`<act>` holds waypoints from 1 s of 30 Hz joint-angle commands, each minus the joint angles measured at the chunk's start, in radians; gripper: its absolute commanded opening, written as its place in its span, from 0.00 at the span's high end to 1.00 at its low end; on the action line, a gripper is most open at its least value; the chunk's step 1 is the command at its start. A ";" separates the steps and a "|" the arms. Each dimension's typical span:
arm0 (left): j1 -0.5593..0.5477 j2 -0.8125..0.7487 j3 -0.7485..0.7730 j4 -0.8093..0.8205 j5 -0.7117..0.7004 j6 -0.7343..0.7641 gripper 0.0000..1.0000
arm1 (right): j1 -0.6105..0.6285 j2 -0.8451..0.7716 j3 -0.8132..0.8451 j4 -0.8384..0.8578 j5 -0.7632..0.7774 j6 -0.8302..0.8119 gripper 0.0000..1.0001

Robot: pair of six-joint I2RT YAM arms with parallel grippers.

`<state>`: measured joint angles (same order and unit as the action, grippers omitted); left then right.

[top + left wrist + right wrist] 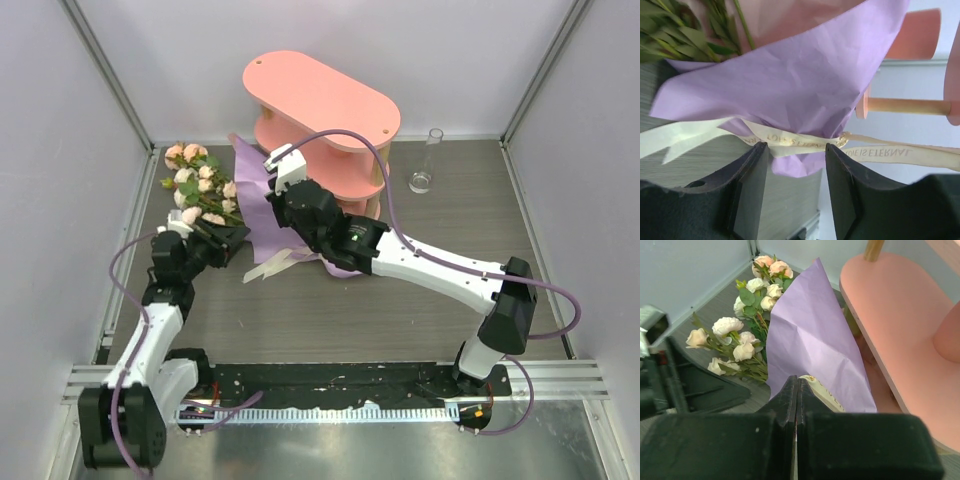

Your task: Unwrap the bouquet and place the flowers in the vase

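Top: bouquet (240,195) lies left of centre, beside the pink shelf (320,100); vase (422,172) far right.
Left wrist: my left gripper (796,152) gapes at the ribbon (790,141); paper (790,85) looks light, crushable.
Right wrist: right gripper (797,387) clenched on ribbon. Best hold: ribbon tails, sparing fragile blooms (727,325).

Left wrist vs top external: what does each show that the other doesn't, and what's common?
Only left wrist: the printed lettering on the cream ribbon, and the left gripper clearly open, with the tied end of the wrap framed between its fingers.
Only top external: the vase, standing far right, apart from the bouquet, and the rose blooms; the wrist view catches only leaves and stems.
Both: the purple paper, the ribbon and the pink shelf.
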<state>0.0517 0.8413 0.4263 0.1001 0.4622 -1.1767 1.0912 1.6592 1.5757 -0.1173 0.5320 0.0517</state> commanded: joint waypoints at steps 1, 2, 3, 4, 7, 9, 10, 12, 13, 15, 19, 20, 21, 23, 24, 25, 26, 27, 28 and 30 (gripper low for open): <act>-0.108 0.133 0.077 0.315 0.064 -0.118 0.47 | -0.001 -0.024 0.000 0.111 -0.010 0.027 0.99; -0.134 0.183 0.092 0.325 0.015 -0.116 0.47 | -0.001 -0.027 -0.005 0.111 -0.007 0.025 0.99; -0.180 0.209 0.126 0.337 -0.009 -0.106 0.47 | -0.001 -0.029 -0.008 0.111 -0.006 0.027 0.99; -0.200 0.244 0.146 0.360 -0.025 -0.101 0.48 | -0.001 -0.033 -0.011 0.111 -0.007 0.027 0.99; -0.240 0.369 0.201 0.471 -0.027 -0.139 0.54 | -0.001 -0.039 -0.026 0.140 -0.017 0.031 0.99; -0.260 0.431 0.215 0.547 -0.030 -0.170 0.63 | -0.001 -0.045 -0.040 0.142 -0.020 0.039 0.99; -0.265 0.446 0.221 0.600 -0.025 -0.193 0.65 | -0.001 -0.047 -0.043 0.145 -0.018 0.039 0.99; -0.288 0.466 0.238 0.631 -0.031 -0.198 0.70 | -0.001 -0.053 -0.051 0.146 -0.026 0.039 0.99; -0.300 0.479 0.244 0.632 -0.052 -0.184 0.71 | -0.001 -0.053 -0.052 0.149 -0.024 0.040 0.99; -0.328 0.496 0.264 0.632 -0.065 -0.167 0.74 | -0.001 -0.056 -0.060 0.156 -0.029 0.045 0.99; -0.351 0.609 0.272 0.790 -0.034 -0.218 0.84 | -0.001 -0.059 -0.062 0.162 -0.040 0.056 0.99; -0.363 0.633 0.273 0.828 -0.034 -0.239 0.87 | -0.001 -0.058 -0.060 0.163 -0.041 0.053 0.99; -0.372 0.651 0.285 0.854 -0.033 -0.239 0.88 | 0.001 -0.055 -0.059 0.162 -0.043 0.054 0.99; -0.400 0.705 0.317 0.860 -0.048 -0.203 0.90 | -0.001 -0.053 -0.057 0.162 -0.043 0.054 0.99; -0.406 0.723 0.325 0.840 -0.050 -0.201 0.91 | -0.001 -0.053 -0.057 0.163 -0.044 0.056 0.99; -0.411 0.749 0.328 0.842 -0.048 -0.202 0.94 | -0.001 -0.053 -0.059 0.165 -0.043 0.057 0.99; -0.411 0.783 0.315 0.843 -0.068 -0.204 0.95 | -0.001 -0.055 -0.059 0.165 -0.043 0.059 0.99; -0.409 0.797 0.299 0.852 -0.092 -0.201 0.96 | -0.001 -0.058 -0.060 0.166 -0.043 0.060 0.99; -0.405 0.808 0.284 0.854 -0.112 -0.190 0.98 | -0.001 -0.059 -0.060 0.166 -0.043 0.060 0.99; -0.397 0.840 0.267 0.811 -0.149 -0.135 0.99 | -0.001 -0.062 -0.060 0.160 -0.046 0.063 0.99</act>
<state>-0.3557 1.6390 0.7155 0.8787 0.3939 -1.3823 1.0912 1.6554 1.5082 -0.0147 0.4919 0.0910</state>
